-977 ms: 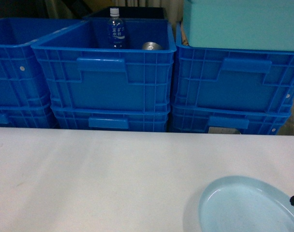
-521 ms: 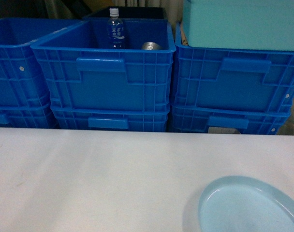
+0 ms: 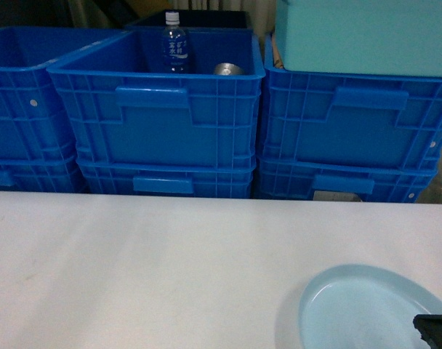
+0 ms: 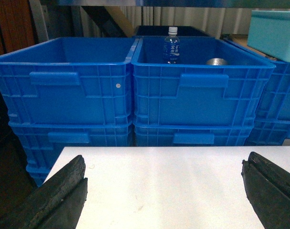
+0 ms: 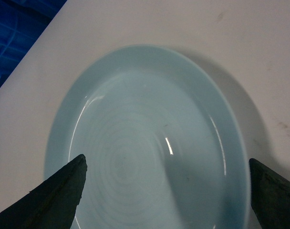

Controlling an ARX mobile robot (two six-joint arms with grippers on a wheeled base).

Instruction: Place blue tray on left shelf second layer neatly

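Note:
The blue tray (image 3: 366, 309), a pale oval dish with a raised rim, lies flat on the white table (image 3: 170, 269) at the front right. My right gripper (image 5: 167, 160) hangs open just above it. Its two dark fingers straddle the tray's near part and hold nothing. In the head view only one dark fingertip (image 3: 433, 331) shows, over the tray's right rim. My left gripper (image 4: 165, 160) is open and empty over bare table at the left. I cannot tell the left shelf second layer from these frames; only a grey upright (image 4: 38, 19) shows behind the crates.
Deep-blue ribbed crates (image 3: 163, 109) stand stacked two high right behind the table's far edge. The middle one holds a water bottle (image 3: 174, 45) and a metal can (image 3: 227, 69). A pale turquoise box (image 3: 363, 36) sits on the right stack.
The right gripper's dark fingertip, barely at the head view's right edge before, has moved left and lower over the tray's right rim. The tray has not moved.

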